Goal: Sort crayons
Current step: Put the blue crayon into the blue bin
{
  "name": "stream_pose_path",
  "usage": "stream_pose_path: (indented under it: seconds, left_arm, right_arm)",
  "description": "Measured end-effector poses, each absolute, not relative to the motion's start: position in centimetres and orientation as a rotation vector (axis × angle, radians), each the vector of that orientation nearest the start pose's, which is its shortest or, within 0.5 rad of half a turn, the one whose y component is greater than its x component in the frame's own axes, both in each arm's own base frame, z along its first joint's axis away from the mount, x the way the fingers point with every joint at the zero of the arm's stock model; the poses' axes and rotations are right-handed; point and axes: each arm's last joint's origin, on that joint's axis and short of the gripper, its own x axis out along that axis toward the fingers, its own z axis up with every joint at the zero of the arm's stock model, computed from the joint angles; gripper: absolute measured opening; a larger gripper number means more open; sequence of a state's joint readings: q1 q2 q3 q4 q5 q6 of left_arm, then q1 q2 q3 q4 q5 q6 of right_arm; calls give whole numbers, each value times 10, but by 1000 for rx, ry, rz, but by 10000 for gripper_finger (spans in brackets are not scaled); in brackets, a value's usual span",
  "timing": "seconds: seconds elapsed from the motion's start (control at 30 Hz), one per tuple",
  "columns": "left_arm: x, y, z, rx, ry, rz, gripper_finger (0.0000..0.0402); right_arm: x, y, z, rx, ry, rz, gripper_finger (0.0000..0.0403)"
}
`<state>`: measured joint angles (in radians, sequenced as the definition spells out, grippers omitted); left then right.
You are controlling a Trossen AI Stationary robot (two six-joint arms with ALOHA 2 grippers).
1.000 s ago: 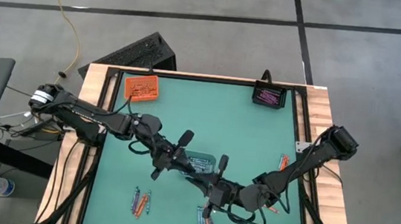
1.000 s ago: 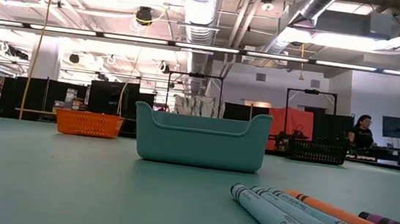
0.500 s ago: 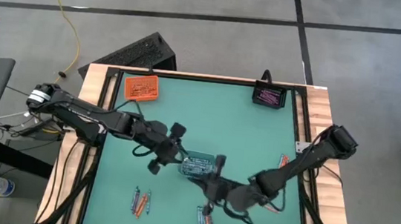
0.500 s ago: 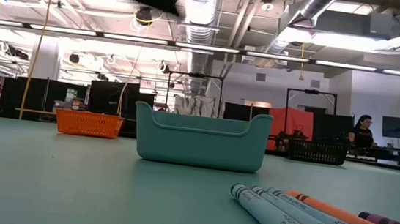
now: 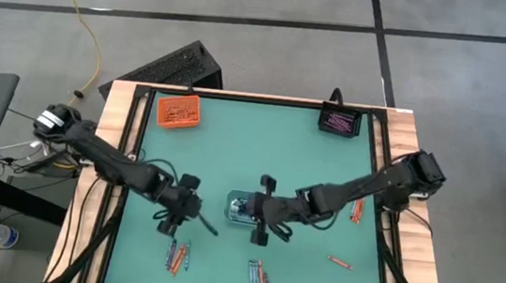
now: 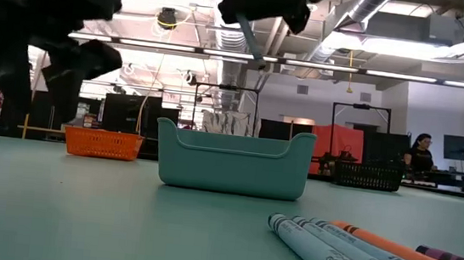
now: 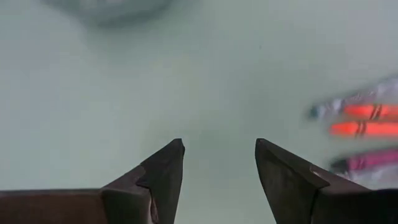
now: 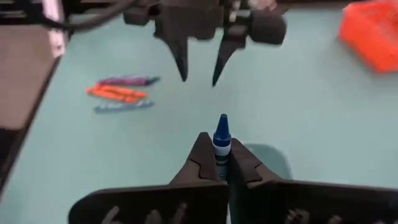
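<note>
A blue crayon (image 8: pixel 221 138) stood pinched between the closed fingers of the right gripper (image 8: pixel 217 163), its tip pointing forward; that gripper (image 5: pixel 258 225) hung over the table just beside the teal-green tray (image 5: pixel 239 208) at the middle of the green table (image 5: pixel 261 152). The left gripper (image 7: pixel 217 163) had its fingers spread and empty, poised above a small cluster of crayons (image 5: pixel 177 255) near the table's front edge, orange and purple ones showing close by. Another cluster (image 5: pixel 258 277) lay nearer the front centre, and a single orange crayon (image 5: pixel 339 262) lay apart to the right. The orange tray (image 5: pixel 178 110) and the black tray (image 5: pixel 338 121) sat at the far corners.
</note>
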<state>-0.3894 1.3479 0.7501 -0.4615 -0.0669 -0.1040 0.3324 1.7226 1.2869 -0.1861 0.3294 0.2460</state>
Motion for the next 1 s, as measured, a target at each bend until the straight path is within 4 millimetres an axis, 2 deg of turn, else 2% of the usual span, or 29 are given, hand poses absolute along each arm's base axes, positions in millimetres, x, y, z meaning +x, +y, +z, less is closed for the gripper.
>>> stream_pose_path:
  seconds: [0.17, 0.3, 0.37, 0.47, 0.57, 0.63, 1.0]
  left_arm:
    - [228, -115, 187, 108, 847, -237, 188]
    - [233, -136, 203, 112, 573, -250, 188]
    - [233, -146, 210, 151, 469, -256, 188]
    - [230, -157, 220, 213, 351, -263, 188]
    - [227, -162, 222, 250, 322, -263, 188]
    - [226, -164, 221, 253, 326, -267, 188]
    - [226, -173, 205, 258, 397, -286, 188]
  right_arm:
    - [369, 104, 258, 73, 621, -65, 1]
    - [372, 95, 256, 97, 637, -59, 1]
    - [377, 92, 246, 90, 662, -56, 1]
    - [385, 86, 220, 94, 757, -50, 1]
    - [390, 83, 200, 103, 824, -79, 1]
    - [393, 83, 195, 102, 845, -85, 1]
    - [394, 78, 186, 172, 955, -105, 11]
